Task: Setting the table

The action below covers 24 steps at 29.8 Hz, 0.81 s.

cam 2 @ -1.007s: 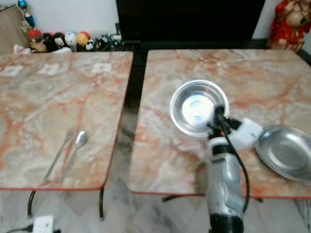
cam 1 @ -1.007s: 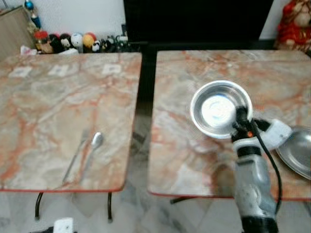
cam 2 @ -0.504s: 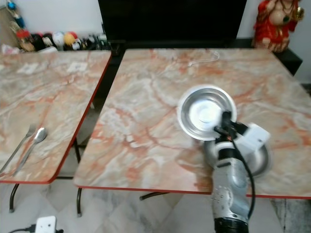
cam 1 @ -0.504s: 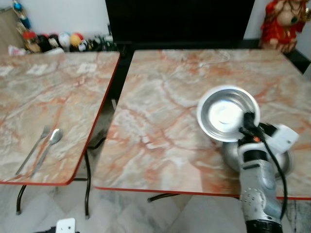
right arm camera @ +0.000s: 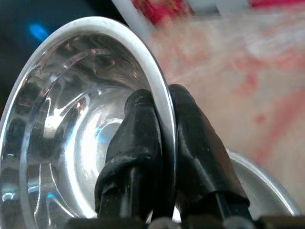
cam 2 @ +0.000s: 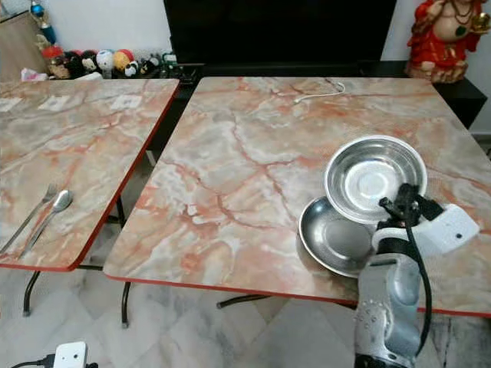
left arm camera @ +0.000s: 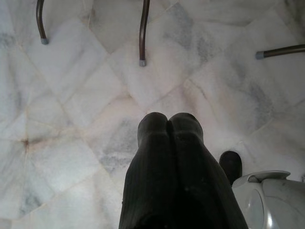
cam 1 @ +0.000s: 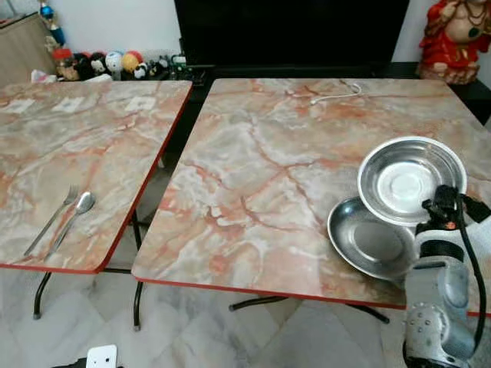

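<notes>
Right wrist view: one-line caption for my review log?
Right gripper pinches the rim of a steel bowl above a steel plate on the marble table.

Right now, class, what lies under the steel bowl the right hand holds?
Under the steel bowl, gripped at its rim by the right hand, lies a steel plate; the bowl hides the plate's far edge.
</notes>
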{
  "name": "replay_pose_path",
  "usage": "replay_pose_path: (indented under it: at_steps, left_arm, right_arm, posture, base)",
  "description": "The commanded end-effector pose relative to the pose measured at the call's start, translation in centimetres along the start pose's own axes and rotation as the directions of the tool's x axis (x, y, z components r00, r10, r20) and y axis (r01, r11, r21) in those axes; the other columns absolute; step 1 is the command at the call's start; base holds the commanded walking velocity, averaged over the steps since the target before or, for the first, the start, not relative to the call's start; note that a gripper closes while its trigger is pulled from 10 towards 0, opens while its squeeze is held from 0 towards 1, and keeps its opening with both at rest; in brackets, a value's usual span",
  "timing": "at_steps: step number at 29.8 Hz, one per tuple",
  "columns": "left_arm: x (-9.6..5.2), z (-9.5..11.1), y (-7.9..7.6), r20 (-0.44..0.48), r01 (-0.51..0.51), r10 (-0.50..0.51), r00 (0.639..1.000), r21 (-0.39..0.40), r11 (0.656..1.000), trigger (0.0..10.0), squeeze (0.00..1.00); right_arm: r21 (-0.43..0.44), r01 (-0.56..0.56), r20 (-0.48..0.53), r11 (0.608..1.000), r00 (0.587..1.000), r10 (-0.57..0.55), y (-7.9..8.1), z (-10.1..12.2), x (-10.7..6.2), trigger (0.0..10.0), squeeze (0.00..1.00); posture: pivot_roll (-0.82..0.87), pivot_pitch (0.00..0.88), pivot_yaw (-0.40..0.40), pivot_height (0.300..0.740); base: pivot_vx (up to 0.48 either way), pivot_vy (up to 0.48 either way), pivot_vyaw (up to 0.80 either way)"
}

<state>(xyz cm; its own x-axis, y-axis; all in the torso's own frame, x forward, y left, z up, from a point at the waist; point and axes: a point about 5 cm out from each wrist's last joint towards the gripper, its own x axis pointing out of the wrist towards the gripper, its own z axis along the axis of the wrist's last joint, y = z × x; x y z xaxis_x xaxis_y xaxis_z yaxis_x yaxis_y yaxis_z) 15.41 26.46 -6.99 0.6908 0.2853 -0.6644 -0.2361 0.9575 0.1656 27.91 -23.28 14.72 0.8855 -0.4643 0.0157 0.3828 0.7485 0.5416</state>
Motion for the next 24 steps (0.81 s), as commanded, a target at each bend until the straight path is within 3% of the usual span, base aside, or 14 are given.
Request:
replay_pose_path:
  at_steps: [1, 3, 6, 13, 16, 19, 24]
  left_arm:
    - [0.1, 0.0, 0.3, -0.009, -0.001, 0.001, 1.000, 0.015, 1.000, 10.0, 0.00]
    - [0.1, 0.1, 0.3, -0.008, 0.000, 0.000, 1.000, 0.017, 1.000, 10.0, 0.00]
    - [0.1, 0.1, 0.3, -0.008, 0.000, 0.000, 1.000, 0.017, 1.000, 10.0, 0.00]
    - [0.1, 0.1, 0.4, -0.009, 0.000, 0.001, 1.000, 0.019, 1.000, 10.0, 0.00]
    - [0.1, 0.1, 0.5, -0.012, -0.001, 0.001, 1.000, 0.020, 1.000, 10.0, 0.00]
    - [0.1, 0.0, 0.5, -0.015, -0.001, 0.002, 1.000, 0.021, 1.000, 10.0, 0.00]
    - [0.1, 0.1, 0.5, -0.015, 0.001, 0.000, 1.000, 0.023, 1.000, 10.0, 0.00]
  right_arm:
    - [0.082, 0.006, 0.003, 0.997, 1.000, -0.007, 0.9, 0.8, -0.2, 10.0, 0.00]
    - [0.058, -0.002, 0.005, 0.998, 1.000, 0.002, 2.4, 1.6, -0.3, 10.0, 0.00]
    - [0.100, 0.033, -0.010, 0.994, 0.999, -0.032, 2.6, 1.7, -0.5, 10.0, 0.00]
    - [0.074, 0.091, -0.032, 0.993, 0.996, -0.088, 2.4, 1.7, -0.9, 10.0, 0.00]
    - [0.078, 0.145, -0.064, 0.986, 0.988, -0.141, 1.8, 1.3, -1.1, 10.0, 0.00]
    - [0.046, 0.258, -0.175, 0.965, 0.953, -0.246, 0.1, -0.3, -1.6, 10.0, 0.00]
    - [0.030, 0.306, -0.240, 0.952, 0.926, -0.290, -0.8, -1.7, -1.9, 10.0, 0.00]
  posture:
    - [-0.04, 0.042, 0.046, 0.740]
    - [-0.04, 0.040, 0.046, 0.740]
    - [-0.04, 0.039, 0.046, 0.740]
    - [-0.04, 0.040, 0.045, 0.740]
    - [-0.04, 0.040, 0.045, 0.740]
    - [-0.04, 0.040, 0.045, 0.740]
    - [-0.04, 0.043, 0.047, 0.740]
  base:
    - [0.000, 0.000, 0.00]
    - [0.000, 0.000, 0.00]
    - [0.000, 0.000, 0.00]
    - [0.000, 0.000, 0.00]
    - [0.000, 0.000, 0.00]
    - [0.000, 0.000, 0.00]
    - [0.000, 0.000, 0.00]
